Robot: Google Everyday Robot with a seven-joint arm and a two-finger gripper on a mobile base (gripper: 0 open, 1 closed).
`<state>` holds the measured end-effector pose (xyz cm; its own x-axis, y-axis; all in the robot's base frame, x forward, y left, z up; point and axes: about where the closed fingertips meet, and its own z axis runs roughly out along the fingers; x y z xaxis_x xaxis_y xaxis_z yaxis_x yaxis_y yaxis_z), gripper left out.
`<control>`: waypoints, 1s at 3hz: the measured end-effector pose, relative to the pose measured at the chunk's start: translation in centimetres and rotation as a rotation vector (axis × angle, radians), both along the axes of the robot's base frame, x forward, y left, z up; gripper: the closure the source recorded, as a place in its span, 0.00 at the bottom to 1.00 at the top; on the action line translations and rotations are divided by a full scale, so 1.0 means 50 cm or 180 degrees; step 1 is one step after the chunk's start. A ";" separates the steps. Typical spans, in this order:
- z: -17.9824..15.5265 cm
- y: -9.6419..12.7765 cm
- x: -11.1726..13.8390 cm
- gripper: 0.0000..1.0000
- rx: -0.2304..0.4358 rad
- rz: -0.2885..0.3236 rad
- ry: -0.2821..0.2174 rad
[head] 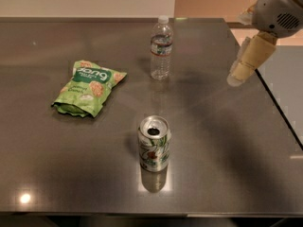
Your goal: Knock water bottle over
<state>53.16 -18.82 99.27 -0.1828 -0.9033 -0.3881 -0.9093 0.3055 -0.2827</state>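
The water bottle [161, 48] is small, clear and ribbed, with a white cap and a narrow label band. It stands upright at the back middle of the dark table [222, 141]. My gripper [237, 75] hangs over the table's right side, well to the right of the bottle and apart from it. It comes down at a slant from the pale arm at the top right corner.
A green-and-white soda can [153, 143] stands open-topped in the front middle. A green snack bag [88, 86] lies flat at the left. The table's right edge runs close under the arm; a second surface [286, 79] lies beyond it.
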 end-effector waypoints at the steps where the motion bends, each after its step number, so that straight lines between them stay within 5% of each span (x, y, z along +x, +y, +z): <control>1: -0.008 0.036 0.059 0.00 0.0172 -0.0053 -0.0098; 3: -0.015 0.107 0.171 0.00 0.0622 -0.0186 -0.0245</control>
